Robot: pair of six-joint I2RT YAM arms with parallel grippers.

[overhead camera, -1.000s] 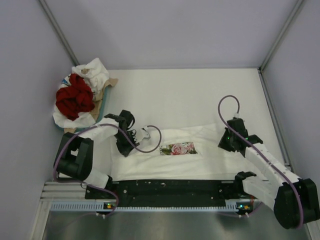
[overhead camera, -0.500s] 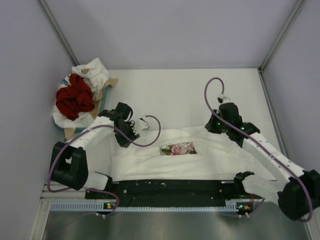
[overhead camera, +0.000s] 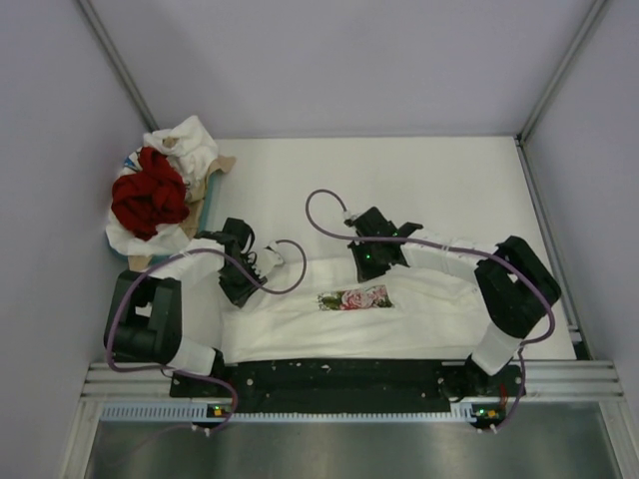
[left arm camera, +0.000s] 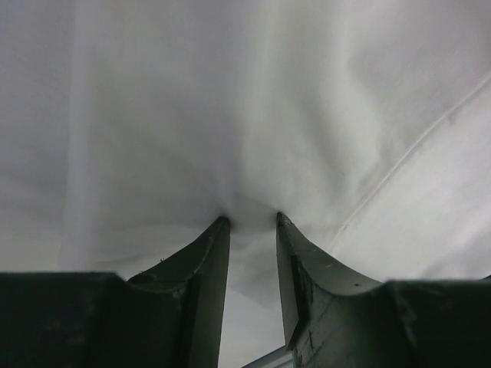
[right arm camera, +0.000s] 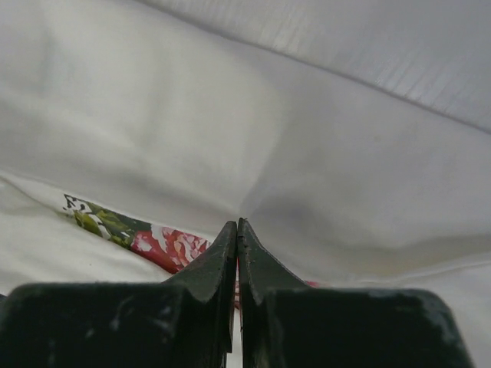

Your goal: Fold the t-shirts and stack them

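Observation:
A white t-shirt (overhead camera: 300, 324) with a pink-green floral print (overhead camera: 354, 297) lies flat near the table's front edge. My left gripper (overhead camera: 243, 282) is at the shirt's left end; in the left wrist view its jaws (left arm camera: 251, 221) stand a little apart with white cloth (left arm camera: 253, 115) bunched between the tips. My right gripper (overhead camera: 367, 261) is over the shirt's middle, just above the print. In the right wrist view it (right arm camera: 238, 224) is shut on white cloth (right arm camera: 345, 153), with the print (right arm camera: 157, 244) just left of it. A heap of deep red (overhead camera: 148, 195) and white (overhead camera: 185, 140) shirts lies at the far left.
The heap sits on a teal-rimmed tray (overhead camera: 200, 218) lined with brown cardboard (overhead camera: 222, 164) by the left wall. Grey walls close the table on three sides. A black rail (overhead camera: 339, 374) runs along the near edge. Purple cables (overhead camera: 324, 205) loop over both arms.
My right gripper has swept from the shirt's right end leftward to its middle, leaving the right side of the shirt spread out. My left gripper has shifted only slightly.

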